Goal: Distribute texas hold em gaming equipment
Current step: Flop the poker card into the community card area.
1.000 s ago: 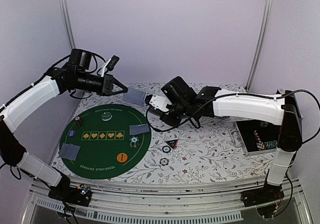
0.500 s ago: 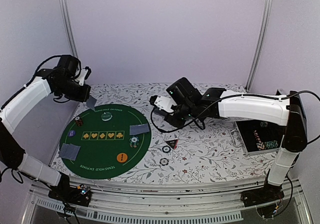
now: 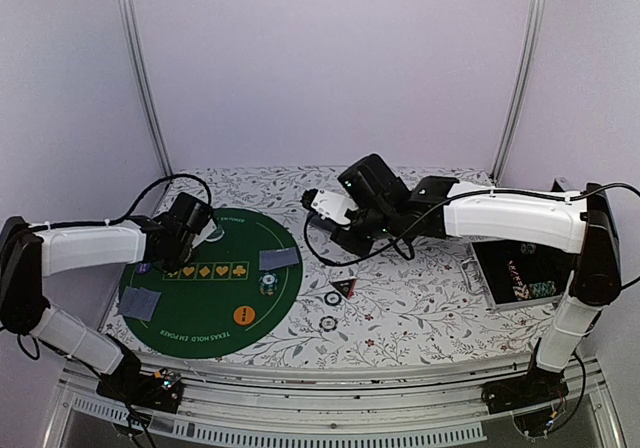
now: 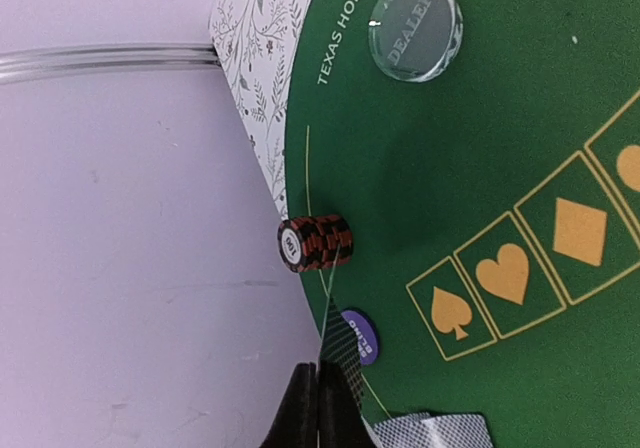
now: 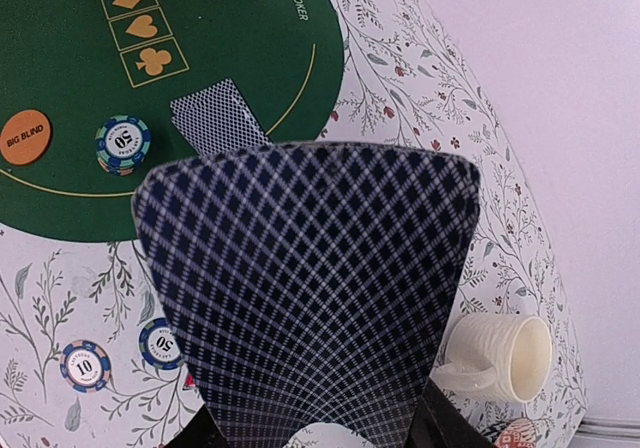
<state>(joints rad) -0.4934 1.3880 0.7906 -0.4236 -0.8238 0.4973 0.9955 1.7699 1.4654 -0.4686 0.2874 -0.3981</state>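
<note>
My left gripper [image 4: 320,393] is shut on a single grey-blue-backed playing card [image 4: 347,340], seen edge-on and low over the left edge of the green mat [image 3: 195,303]. A red-and-black chip stack [image 4: 316,243] and a purple blind disc [image 4: 362,334] lie just ahead of it, and the clear dealer disc [image 4: 415,28] lies farther off. My right gripper [image 5: 320,433] is part shut on a bowed playing card, held above the table beside the mat [image 3: 340,228]. On the mat lie a card [image 5: 218,118], a blue chip stack [image 5: 123,140] and the orange button [image 5: 25,136].
Loose chips [image 5: 84,365] [image 5: 160,343] and the black-and-red triangular marker [image 3: 345,288] lie on the floral cloth right of the mat. Dealt cards [image 3: 138,303] sit at the mat's near left. A cream mug [image 5: 505,356] stands near the right gripper. An open chip case [image 3: 515,278] stands at the far right.
The left arm has swung down from high at the back left to the mat's left side, still carrying its card. The right arm has barely moved.
</note>
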